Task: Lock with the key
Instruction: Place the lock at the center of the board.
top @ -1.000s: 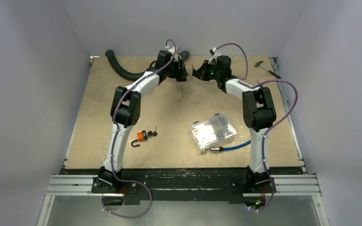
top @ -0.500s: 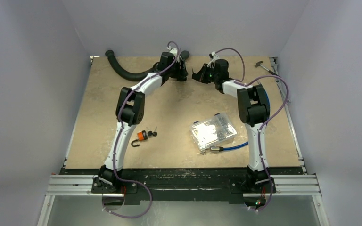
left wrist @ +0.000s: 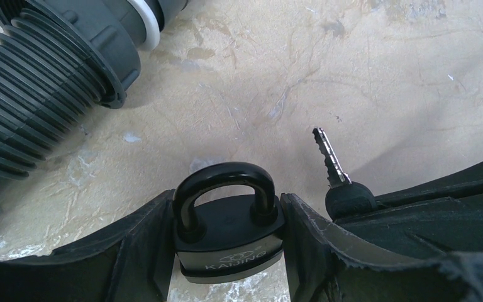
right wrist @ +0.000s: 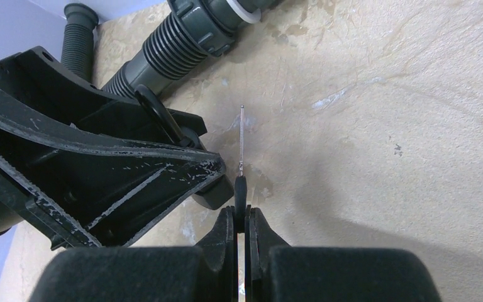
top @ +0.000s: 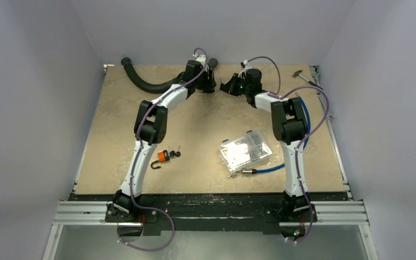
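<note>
The left claw [left wrist: 226, 211] pinches a black padlock [left wrist: 229, 242] by its body, with the shackle pointing away from the claw. Just right of it, not touching, the right claw [right wrist: 241, 217] pinches a key [right wrist: 241, 189] by its head, blade pointing ahead over the worktop [right wrist: 383, 126].

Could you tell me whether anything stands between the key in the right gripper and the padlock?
Yes: a finger of the left gripper, clamped on the padlock, sits between it and the key held beside it by the right gripper. The keyhole is not visible.
</note>
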You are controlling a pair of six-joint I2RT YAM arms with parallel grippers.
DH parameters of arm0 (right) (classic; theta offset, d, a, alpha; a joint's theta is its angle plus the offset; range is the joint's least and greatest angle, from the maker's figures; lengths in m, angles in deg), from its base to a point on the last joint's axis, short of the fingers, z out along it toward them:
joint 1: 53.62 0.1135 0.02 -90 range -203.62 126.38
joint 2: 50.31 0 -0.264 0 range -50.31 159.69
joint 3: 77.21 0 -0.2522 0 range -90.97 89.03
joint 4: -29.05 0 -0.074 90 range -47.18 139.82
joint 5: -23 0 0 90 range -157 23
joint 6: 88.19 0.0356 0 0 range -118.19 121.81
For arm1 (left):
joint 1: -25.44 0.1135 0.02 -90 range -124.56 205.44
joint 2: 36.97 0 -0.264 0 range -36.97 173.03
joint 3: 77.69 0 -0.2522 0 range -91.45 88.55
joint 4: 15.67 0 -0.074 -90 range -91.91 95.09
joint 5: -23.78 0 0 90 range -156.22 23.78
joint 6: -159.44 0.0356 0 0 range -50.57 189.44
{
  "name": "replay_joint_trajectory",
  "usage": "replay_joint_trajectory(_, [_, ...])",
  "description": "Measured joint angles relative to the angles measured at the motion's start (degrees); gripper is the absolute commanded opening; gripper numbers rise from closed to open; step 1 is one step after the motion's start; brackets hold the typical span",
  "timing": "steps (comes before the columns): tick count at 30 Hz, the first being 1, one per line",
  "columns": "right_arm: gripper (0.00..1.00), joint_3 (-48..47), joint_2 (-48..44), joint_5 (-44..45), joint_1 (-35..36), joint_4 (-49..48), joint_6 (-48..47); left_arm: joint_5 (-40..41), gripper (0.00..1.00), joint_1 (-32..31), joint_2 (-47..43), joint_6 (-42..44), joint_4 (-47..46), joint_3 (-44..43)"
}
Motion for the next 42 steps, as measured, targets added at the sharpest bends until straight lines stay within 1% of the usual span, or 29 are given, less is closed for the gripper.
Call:
replay_joint_trajectory(5, [0.0,0.0,0.1,0.3,0.0,-0.7,0.8,0.6,0.39,-0.2,0.1,0.0,-0.2,0.0])
replay_joint_trajectory(8, [0.0,0.0,0.5,0.4,0.0,-1.4,1.0,0.7,0.42,-0.2,0.1,0.0,-0.2,0.0])
replay_joint_trajectory(11, [0.0,0.0,1.1,0.4,0.0,-1.7,1.3,0.7,0.49,-0.2,0.2,0.0,-0.3,0.0])
replay_joint_trajectory(13, [0.0,0.0,1.5,0.5,0.0,-1.8,1.3,0.7,0.51,-0.2,0.2,0.0,-0.6,0.0])
replay_joint_trajectory(15, [0.0,0.0,2.0,0.5,0.0,-1.8,1.3,0.7,0.56,-0.2,0.3,0.0,-0.7,0.0])
replay_joint_trajectory(27, [0.0,0.0,2.6,1.4,-0.2,-2.2,2.3,1.4,0.71,-0.2,2.1,0.1,-1.4,-0.9])
replay_joint_trajectory(31, [0.0,0.0,2.6,1.4,-0.2,-2.3,2.6,1.7,0.73,-0.2,2.1,0.0,-1.4,-0.9])
replay_joint_trajectory(38, [0.0,0.0,2.6,1.4,-0.2,-2.3,3.3,1.6,0.81,-0.2,2.1,-0.6,-1.8,-1.0])
replay_joint_trajectory(42, [0.0,0.4,2.6,1.4,-0.2,-2.6,3.9,1.3,0.84,-0.2,2.1,-1.0,-1.8,-1.1])
